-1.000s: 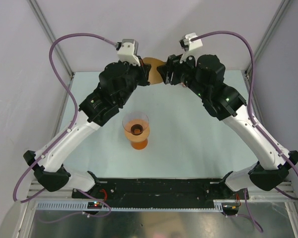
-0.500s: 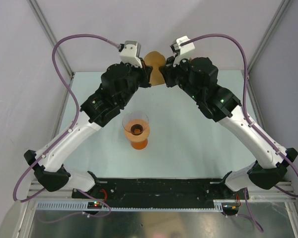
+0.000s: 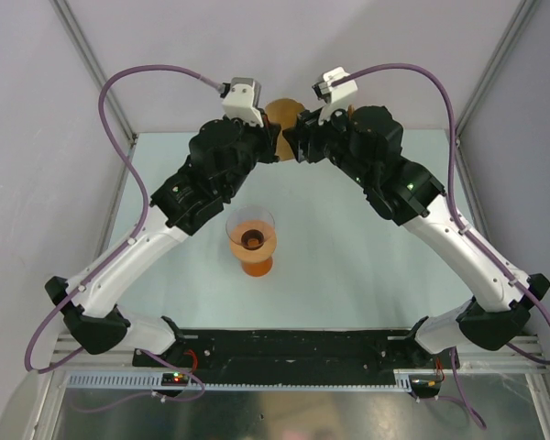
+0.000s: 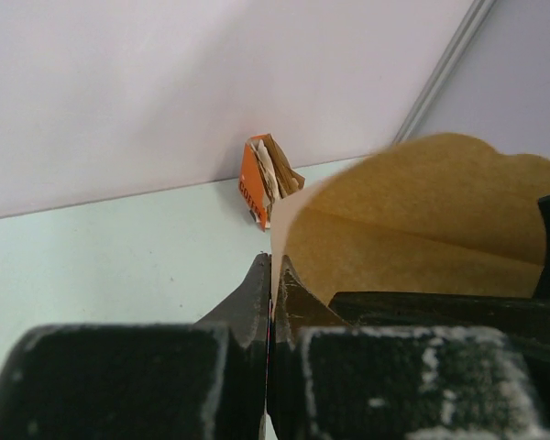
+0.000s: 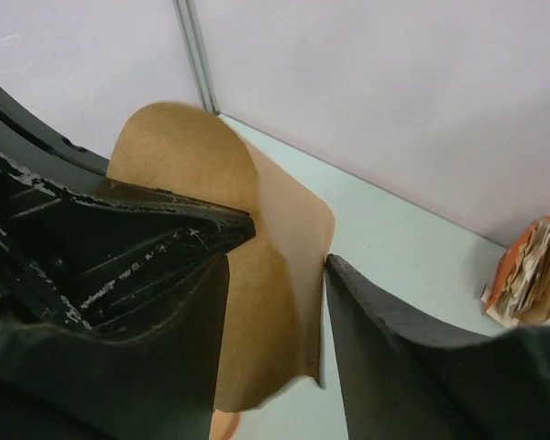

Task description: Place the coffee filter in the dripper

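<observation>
Pale green table (image 3: 348, 238), pale lilac-white walls (image 4: 165, 82), metal frame post (image 5: 194, 46) in the corner.

Item 1: dripper (image 3: 251, 240). Peach-orange, translucent, dark centre hole. Stood upright near the middle of the table in the top view, mouth up, with nothing in it and neither arm touching it.

Item 2: coffee filter (image 4: 412, 220). Tan paper, creased, mouth partly spread. Was held in the air at 12 o'clock from the dripper and well apart from it, over the far edge of the table, between the two arm heads.

Item 3: left gripper (image 4: 270, 275). Fingers were pressed fully together on one edge of the coffee filter, the paper rising from the pinch toward 1 o'clock in the left wrist view.

Item 4: right gripper (image 5: 289, 247). Jaws stood partly apart with the free side of the coffee filter hanging in the gap. One finger overlapped the paper and the other sat at its edge, with no clamp on the thin sheet.

Item 5: bundle of brown-and-orange papers (image 4: 268, 179). Stood upright on the table against the far wall, apart from both grippers.
</observation>
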